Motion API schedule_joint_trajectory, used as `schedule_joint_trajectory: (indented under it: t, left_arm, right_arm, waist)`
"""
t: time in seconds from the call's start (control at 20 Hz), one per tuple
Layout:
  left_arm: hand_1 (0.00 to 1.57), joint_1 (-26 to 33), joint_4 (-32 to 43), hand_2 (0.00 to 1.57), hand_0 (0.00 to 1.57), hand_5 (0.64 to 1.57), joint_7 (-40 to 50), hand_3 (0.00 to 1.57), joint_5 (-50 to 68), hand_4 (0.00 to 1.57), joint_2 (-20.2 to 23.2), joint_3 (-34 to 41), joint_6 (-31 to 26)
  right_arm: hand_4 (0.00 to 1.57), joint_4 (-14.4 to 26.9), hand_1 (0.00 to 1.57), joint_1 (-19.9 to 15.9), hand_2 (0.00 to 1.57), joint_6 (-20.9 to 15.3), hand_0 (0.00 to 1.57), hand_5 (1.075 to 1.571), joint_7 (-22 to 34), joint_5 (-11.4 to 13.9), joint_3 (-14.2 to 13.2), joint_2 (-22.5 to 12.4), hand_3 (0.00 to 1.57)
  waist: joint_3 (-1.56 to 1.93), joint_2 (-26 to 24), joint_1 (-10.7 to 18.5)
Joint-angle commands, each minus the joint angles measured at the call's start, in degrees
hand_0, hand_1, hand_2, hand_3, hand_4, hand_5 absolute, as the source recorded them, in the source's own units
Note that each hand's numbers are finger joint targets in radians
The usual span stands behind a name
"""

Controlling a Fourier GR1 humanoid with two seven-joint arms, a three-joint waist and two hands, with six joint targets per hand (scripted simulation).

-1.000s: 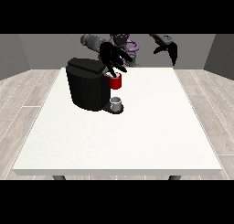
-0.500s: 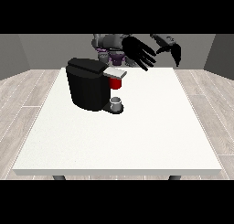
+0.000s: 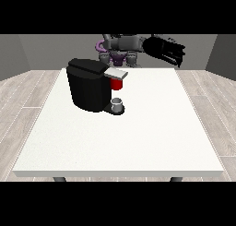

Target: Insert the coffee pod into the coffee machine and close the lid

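Pod: I see no grey coffee pod lying free on the white table (image 3: 138,137); a small grey thing (image 3: 118,104) sits on the machine's base at about 5 o'clock of its body, and I cannot tell it for the pod.
Machine: the black boxy coffee machine (image 3: 88,89) stands on the table's far-left part, at about 10 o'clock from the table's middle, with a grey flat lid (image 3: 116,73) lying over its front.
Red thing: a red thing at the machine (image 3: 117,84) shows directly under that lid.
Hand in view: I have the black hand at the view's right (image 3: 167,50) raised above the far edge, at about 2 o'clock from the machine, well apart from it, fingers close together, holding nothing.
Other hand: I cannot find it in this view.
Step, as I judge it: the lid looks down, so closing seems close to done or done.
Doing it well: I would bring flat fingers over the lid's front end, press straight down, and avoid nudging the machine sideways.
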Motion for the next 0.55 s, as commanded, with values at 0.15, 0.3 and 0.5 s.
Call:
schedule_joint_trajectory:
  t: [0.15,0.3,0.5]
  left_arm:
    - [0.00,3.20,-3.03,0.00,0.00,1.571,3.10,0.00,-0.34,0.27,-1.84,-1.43,1.56]
    - [0.00,5.26,0.99,0.00,0.00,1.571,-0.05,0.00,1.78,0.27,1.21,3.32,0.77]
    - [0.00,8.43,0.82,0.00,0.00,1.571,0.71,0.00,2.63,0.27,2.70,5.25,0.89]
  right_arm:
    - [0.00,2.96,0.00,1.69,0.00,-0.98,0.00,1.571,-9.30,-0.64,1.94,6.08,0.00]
    - [0.22,-0.80,0.00,5.40,0.00,-0.53,0.00,1.571,-11.95,-0.31,6.53,11.80,0.00]
    - [0.26,-0.23,0.00,10.57,0.00,0.17,0.00,1.571,-16.75,-1.43,7.72,14.87,0.00]
  waist:
    - [-0.08,-3.43,-2.72]
    - [-0.11,-6.03,-7.85]
    - [-0.09,-8.55,-11.78]
